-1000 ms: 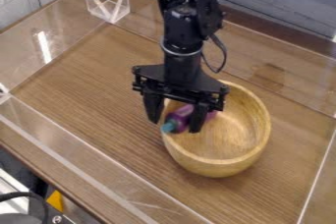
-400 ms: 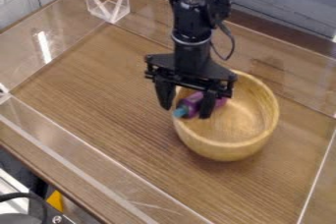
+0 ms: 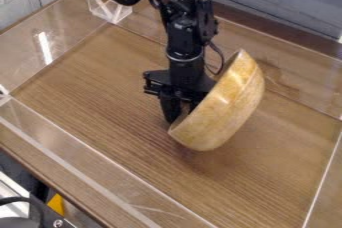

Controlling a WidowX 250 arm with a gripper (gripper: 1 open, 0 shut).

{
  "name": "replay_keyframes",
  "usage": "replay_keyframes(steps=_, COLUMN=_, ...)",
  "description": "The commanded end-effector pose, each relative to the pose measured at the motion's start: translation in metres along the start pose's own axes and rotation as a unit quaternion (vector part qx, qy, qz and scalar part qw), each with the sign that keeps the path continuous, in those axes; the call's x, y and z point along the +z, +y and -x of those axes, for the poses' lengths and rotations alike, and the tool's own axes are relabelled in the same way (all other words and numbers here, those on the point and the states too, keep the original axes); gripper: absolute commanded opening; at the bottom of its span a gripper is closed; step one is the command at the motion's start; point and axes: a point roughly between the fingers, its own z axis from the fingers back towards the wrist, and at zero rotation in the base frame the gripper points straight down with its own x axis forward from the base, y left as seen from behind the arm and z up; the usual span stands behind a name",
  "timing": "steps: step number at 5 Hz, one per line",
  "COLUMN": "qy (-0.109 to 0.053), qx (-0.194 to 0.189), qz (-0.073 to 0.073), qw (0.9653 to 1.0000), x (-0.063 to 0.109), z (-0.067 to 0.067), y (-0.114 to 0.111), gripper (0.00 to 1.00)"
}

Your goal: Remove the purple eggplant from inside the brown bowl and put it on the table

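Note:
The brown bowl (image 3: pixel 225 100) is tipped up steeply on its edge, its rounded outside facing the front right and its opening turned toward the arm. My gripper (image 3: pixel 175 110) points straight down at the bowl's low left rim, its dark fingers drawn close together. Whether they pinch the rim or something inside is hidden by the fingers and the bowl wall. No purple eggplant shows; it is hidden. The wood-grain table (image 3: pixel 94 92) spreads out to the left and front of the bowl.
Clear acrylic walls (image 3: pixel 54 162) run along the table's edges. A small clear acrylic piece (image 3: pixel 110 8) stands at the back left corner. Grey planks form the backdrop behind the arm.
The gripper dropped lower and its fingers narrowed from wide apart. The bowl, flat before, has tipped up onto its edge, and the eggplant seen between the fingers earlier has gone out of sight.

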Motion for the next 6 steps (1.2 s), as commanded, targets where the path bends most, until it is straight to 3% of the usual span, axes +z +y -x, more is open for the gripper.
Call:
replay_keyframes(steps=1, qy=0.000, qx=0.008, qz=-0.003, qw=1.0000, x=-0.005, z=0.004, y=-0.003, gripper=0.00)
replay_keyframes(steps=2, qy=0.002, qx=0.021, qz=-0.005, qw=0.9998, x=-0.008, z=0.009, y=-0.006, gripper=0.00)
replay_keyframes(steps=4, qy=0.005, qx=0.007, qz=-0.005, qw=0.9999, x=-0.010, z=0.036, y=-0.008, gripper=0.00)
replay_keyframes(steps=6, qy=0.010, qx=-0.006, qz=-0.001, qw=0.9999, x=0.005, z=0.045, y=-0.020, gripper=0.00)
